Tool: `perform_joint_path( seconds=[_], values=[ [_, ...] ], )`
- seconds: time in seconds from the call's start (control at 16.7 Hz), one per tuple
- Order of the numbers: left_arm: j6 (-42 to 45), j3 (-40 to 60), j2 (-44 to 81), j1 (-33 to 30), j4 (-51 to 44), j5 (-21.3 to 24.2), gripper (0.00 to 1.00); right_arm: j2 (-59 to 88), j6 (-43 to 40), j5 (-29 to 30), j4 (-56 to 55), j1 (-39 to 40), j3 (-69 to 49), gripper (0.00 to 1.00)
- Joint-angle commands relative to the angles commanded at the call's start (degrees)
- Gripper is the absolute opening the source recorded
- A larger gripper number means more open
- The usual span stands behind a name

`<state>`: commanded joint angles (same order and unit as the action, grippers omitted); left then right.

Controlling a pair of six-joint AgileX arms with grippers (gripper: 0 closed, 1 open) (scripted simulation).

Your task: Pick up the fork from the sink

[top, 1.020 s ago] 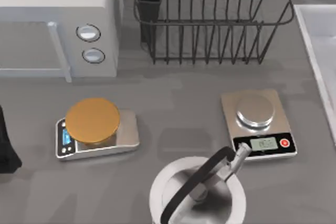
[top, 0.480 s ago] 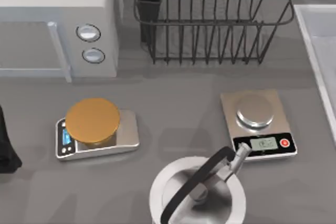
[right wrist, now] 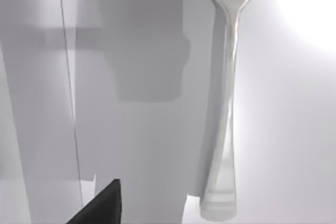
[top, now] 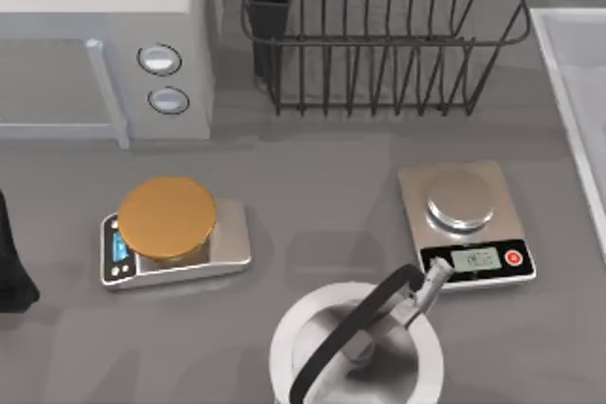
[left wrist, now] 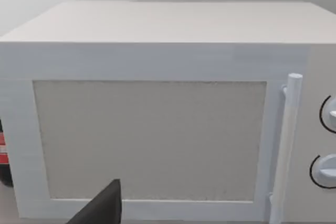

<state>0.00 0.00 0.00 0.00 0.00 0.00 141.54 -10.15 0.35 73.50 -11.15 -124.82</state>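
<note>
The fork (right wrist: 227, 103) is seen lying flat in the sink (right wrist: 294, 129), untouched. Across the top views nothing has shifted, so no grasp is begun; the state of either end effector cannot be told.

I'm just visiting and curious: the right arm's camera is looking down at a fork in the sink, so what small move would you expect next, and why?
Probably a short drop of the right arm straight toward the fork. It lies flat and untouched on the sink floor, with the arm's shadow beside it, so nothing grips it yet. The left arm is parked facing the microwave.
</note>
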Motion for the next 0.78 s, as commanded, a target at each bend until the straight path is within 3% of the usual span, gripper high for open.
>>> perform_joint_path(
  seconds=[0.48,0.78],
  values=[
    [0.0,0.0,0.0,0.0,0.0,0.0,1.0,8.45,0.1,0.11,-20.88,-0.21,11.36,1.0],
    [0.0,0.0,0.0,0.0,0.0,0.0,1.0,10.32,0.11,0.13,-24.07,-0.27,13.53,1.0]
  ],
)
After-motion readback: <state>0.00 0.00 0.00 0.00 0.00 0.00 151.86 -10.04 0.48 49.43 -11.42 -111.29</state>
